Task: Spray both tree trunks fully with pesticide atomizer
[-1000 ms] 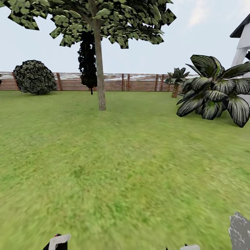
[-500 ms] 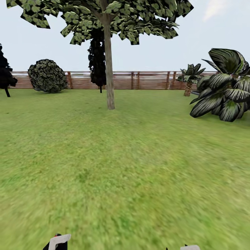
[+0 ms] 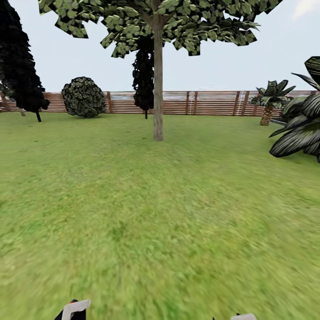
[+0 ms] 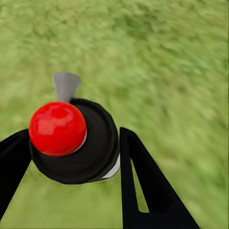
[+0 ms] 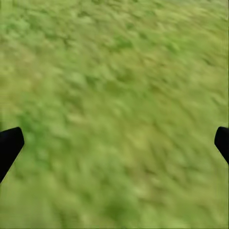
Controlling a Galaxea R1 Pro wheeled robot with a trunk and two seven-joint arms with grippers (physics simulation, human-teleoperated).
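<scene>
My left gripper [image 4: 71, 143] is shut on the pesticide atomizer [image 4: 71, 138], a black round body with a red ball top and a small grey nozzle, held above the grass floor [image 4: 167, 71]. My right gripper [image 5: 114, 143] is open over bare grass, with only its two black fingertips [image 5: 9, 143] at the picture's sides. In the head view one tree [image 3: 155, 26] stands ahead across the lawn. Its straight grey-brown trunk [image 3: 158, 102] is far beyond arm's reach. The second tree and any pesticide specks are out of view.
A brown slat fence [image 3: 209, 103] closes the lawn behind the tree. A round shrub [image 3: 83, 97] and dark conifers [image 3: 20, 66] stand at the back left. Broad-leaved plants [image 3: 300, 129] and a small palm [image 3: 269, 100] stand at the right. Open grass [image 3: 155, 213] lies between me and the tree.
The head view has swung left, so the tree, fence and plants shifted right in the picture. A conifer came in at the left, and the grey slab and white building left the view.
</scene>
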